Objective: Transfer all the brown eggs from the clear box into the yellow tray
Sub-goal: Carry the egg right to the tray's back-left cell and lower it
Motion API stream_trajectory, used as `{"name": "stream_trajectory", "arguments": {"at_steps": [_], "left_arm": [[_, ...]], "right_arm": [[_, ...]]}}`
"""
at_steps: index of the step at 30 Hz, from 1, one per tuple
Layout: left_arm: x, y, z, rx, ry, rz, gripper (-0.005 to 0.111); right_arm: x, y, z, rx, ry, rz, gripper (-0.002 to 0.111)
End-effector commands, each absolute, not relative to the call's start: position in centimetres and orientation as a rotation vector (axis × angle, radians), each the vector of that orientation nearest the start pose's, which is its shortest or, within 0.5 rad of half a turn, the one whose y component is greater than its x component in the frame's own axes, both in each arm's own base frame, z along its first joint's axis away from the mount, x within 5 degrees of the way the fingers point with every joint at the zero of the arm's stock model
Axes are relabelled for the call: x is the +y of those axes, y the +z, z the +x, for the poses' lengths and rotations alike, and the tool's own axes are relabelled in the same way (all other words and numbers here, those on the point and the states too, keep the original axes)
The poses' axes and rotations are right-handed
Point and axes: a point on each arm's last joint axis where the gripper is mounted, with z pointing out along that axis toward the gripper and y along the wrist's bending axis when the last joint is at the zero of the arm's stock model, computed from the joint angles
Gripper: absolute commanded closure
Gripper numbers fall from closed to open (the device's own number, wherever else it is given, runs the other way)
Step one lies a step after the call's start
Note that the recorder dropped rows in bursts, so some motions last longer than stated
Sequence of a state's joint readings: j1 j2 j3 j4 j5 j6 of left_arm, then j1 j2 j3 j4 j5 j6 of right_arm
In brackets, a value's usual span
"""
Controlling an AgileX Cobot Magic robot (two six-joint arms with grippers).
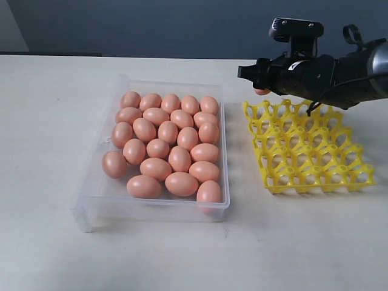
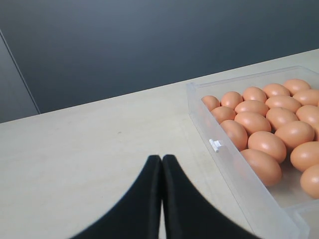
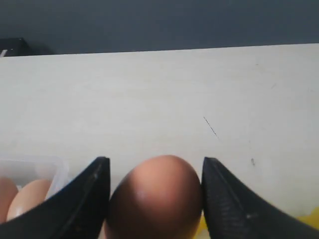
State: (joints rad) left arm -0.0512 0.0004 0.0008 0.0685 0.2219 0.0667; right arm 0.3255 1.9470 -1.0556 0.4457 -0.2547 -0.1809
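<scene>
Gripping one brown egg [image 3: 154,199] — right tool [image 3: 154,167] (aloft), near yellow tray [image 1: 315,187]

Eggs [image 1: 167,145]: roughly two dozen, matte orange-brown, on their sides, packed in one layer in the box [image 1: 151,211]. Box: clear, shallow, low-walled, lying flat, left of the tray [image 1: 309,148]. Tray: bright yellow cup grid, flat, near the box but not touching. One more egg [image 3: 154,199] is pinched in the right gripper [image 3: 154,162], near the tray's far-left corner.

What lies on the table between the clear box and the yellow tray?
Only bare table, as the exterior view shows.
</scene>
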Motion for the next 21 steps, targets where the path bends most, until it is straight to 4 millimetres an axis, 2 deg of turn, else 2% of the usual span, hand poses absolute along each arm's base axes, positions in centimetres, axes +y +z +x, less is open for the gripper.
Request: {"name": "stream_trajectory", "arguments": {"at_steps": [1, 5, 11, 21], "left_arm": [[-0.2, 19.4, 5.6, 1.686, 0.071, 0.143, 0.106], [-0.2, 19.4, 5.6, 1.686, 0.071, 0.143, 0.106], [-0.2, 19.4, 5.6, 1.686, 0.071, 0.143, 0.106], [-0.2, 19.4, 5.6, 1.686, 0.071, 0.143, 0.106]], "right_arm": [[11.8, 14.5, 39.0, 2.150, 0.189, -0.038, 0.109], [11.9, 13.1, 39.1, 2.174, 0.174, -0.059, 0.109], [11.9, 12.8, 39.2, 2.176, 0.168, -0.071, 0.109], [12.2, 12.3, 38.8, 2.220, 0.155, -0.195, 0.109]]}}
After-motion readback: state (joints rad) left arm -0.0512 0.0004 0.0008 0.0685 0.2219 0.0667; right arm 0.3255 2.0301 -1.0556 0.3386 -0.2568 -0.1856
